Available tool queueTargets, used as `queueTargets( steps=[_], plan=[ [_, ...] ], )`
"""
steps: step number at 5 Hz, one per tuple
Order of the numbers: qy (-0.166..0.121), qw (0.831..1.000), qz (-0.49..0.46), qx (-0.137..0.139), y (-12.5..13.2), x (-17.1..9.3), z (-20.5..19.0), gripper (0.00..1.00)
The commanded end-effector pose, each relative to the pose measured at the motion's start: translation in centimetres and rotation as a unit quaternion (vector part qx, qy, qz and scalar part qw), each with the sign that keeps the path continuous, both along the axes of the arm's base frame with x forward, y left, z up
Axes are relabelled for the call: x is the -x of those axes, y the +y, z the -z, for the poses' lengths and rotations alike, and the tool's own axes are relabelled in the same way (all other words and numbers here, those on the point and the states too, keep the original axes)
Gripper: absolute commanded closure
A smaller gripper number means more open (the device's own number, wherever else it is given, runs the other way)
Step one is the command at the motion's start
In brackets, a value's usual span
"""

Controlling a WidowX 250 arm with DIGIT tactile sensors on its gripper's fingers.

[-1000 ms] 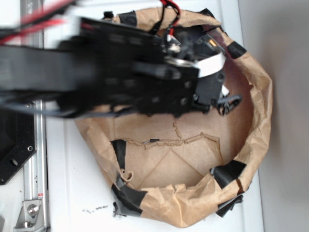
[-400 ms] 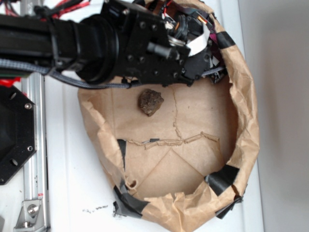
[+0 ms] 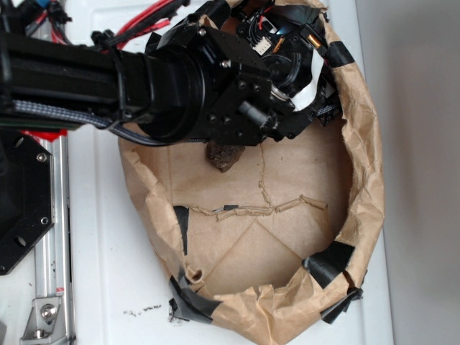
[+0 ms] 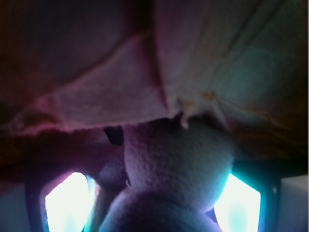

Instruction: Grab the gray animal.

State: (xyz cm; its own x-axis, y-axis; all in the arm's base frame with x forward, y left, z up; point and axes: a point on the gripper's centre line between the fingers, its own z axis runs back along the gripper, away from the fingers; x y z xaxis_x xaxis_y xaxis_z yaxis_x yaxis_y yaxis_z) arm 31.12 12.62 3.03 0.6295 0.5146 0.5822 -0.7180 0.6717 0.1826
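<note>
In the wrist view the gray animal (image 4: 178, 164), a fuzzy soft plush with rounded lumps, fills the space between my gripper's (image 4: 153, 205) two fingers (image 4: 67, 203), which stand wide apart at either side. It lies against the crumpled brown paper wall (image 4: 106, 96). The jaws are open around it; I cannot tell whether they touch it. In the exterior view my gripper (image 3: 325, 109) is low inside the paper ring at its far right wall, and the animal is hidden under it.
The brown lumpy rock-like ball (image 3: 224, 155) lies on the ring's cardboard floor, half under my arm (image 3: 180, 86). The taped paper wall (image 3: 363, 180) rises all round. A metal rail (image 3: 54, 237) runs along the left.
My arm has swung toward the far wall of the ring and dropped lower. It first uncovered the brown ball, then slid partly back over it.
</note>
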Motion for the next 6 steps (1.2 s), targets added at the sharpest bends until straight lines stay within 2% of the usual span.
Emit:
queueTargets(
  steps=[1, 2, 3, 4, 5, 6],
  plan=[
    [-0.001, 1.0, 0.023, 0.022, -0.1, 1.2, -1.5, 1.0],
    [-0.009, 0.997, 0.065, 0.034, -2.1, 2.5, -4.5, 1.0],
    [0.006, 0.986, 0.156, 0.058, -5.7, 3.5, -8.1, 1.0],
    [-0.002, 0.96, 0.278, 0.034, -10.6, 4.3, -12.1, 1.0],
    [0.054, 0.952, 0.298, 0.044, -12.2, 3.1, -12.3, 1.0],
    [0.071, 0.958, 0.277, 0.038, -11.7, 1.5, -10.5, 1.0]
  ],
)
